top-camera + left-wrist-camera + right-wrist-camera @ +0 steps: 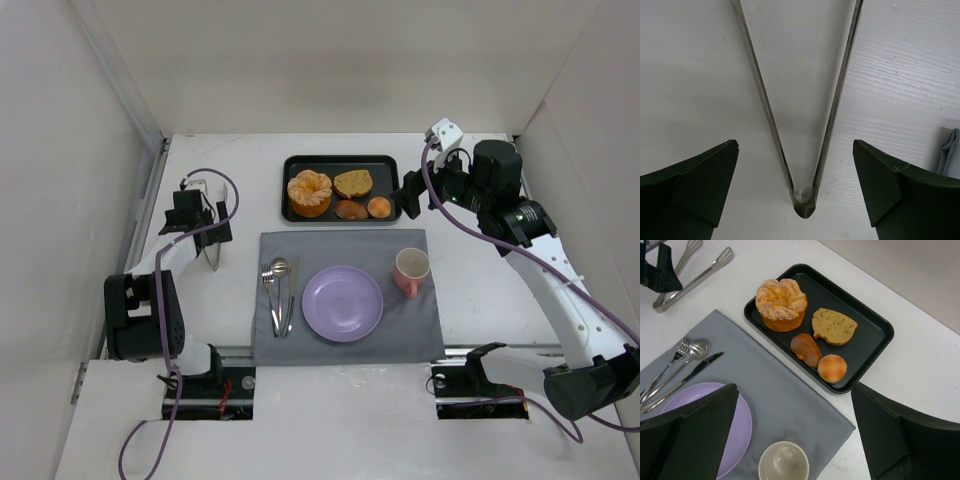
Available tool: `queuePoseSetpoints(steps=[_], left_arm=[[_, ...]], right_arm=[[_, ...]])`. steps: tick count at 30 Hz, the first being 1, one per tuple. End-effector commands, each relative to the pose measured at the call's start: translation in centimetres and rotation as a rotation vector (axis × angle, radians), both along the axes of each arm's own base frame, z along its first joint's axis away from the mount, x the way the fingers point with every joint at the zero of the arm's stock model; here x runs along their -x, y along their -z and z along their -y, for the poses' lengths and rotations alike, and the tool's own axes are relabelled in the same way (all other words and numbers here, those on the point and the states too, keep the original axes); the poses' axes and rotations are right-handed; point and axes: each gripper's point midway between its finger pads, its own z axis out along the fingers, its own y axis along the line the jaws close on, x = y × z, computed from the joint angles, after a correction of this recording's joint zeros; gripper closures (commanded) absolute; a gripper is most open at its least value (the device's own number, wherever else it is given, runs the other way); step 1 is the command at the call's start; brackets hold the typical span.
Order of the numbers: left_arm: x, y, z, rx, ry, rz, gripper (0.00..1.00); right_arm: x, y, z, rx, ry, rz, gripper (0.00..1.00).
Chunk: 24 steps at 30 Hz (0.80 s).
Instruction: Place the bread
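White table [480,290], carrying several items.
Black tray [384,175] is sitting at far centre; grey placemat [410,330] is lying just nearer; metal tongs [214,255] are lying at left.

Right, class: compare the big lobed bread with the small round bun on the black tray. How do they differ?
The bread is much wider and taller than the bun. The bread's top is lobed with a pale, crumbly coating; the bun's is smooth and plain. The bread fills one end of the tray; the bun sits toward the other. Both are round, orange-golden and lie on that tray.
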Motion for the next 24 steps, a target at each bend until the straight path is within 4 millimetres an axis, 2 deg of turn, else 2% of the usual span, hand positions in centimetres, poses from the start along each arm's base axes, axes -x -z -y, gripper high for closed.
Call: queuePoseSetpoints(steps=[1,6,17,24], left_arm=[[-1.5,-0.7,0.1,0.011,0.021,0.031,0.03],[-1.3,0.4,-0.3,0.008,0.019,-0.002,0.03],[-1.6,1.6,-0.1,0.018,0.025,-0.034,0.06],[-2.5,1.6,-0.3,0.005,0.038,-0.031,0.07]], right_arm=[[0.1,-1.9,-0.2,-0.022,-0.02,0.073,0.0],[0.1,-1.9,-0.2,-0.022,-0.02,0.073,0.0],[0.2,-1.9,-0.3,-0.024,-0.029,0.072,0.0],[0.2,-1.5,-0.3,-0.021,-0.029,0.063,0.0]])
